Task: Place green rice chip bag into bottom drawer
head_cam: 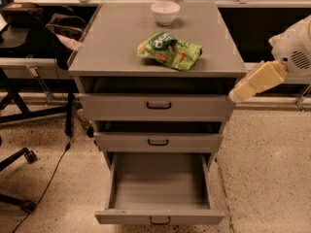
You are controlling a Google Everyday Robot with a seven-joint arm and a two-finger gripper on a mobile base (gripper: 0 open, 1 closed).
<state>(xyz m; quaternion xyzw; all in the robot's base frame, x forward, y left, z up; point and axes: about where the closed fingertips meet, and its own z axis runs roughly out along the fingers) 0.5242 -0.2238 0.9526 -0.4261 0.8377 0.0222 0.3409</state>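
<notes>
Grey cabinet (116,47) w/ green rice chip bag (169,50) lying mid-top, just in front of white bowl (165,12); bottom drawer (131,216) pulled out; gripper (239,92) hovers by cabinet's right top corner, prob. not touching; open/closed state: can't tell.

On my feed a white bowl (165,12) stands near the back edge of the grey bench (112,47). The top drawer (121,107) and middle drawer (121,142) each sit a little way out (black handles centred). To the left I see a chair's wheeled base (19,159) and a black cable (48,178) trailing over the speckled floor (262,178).
</notes>
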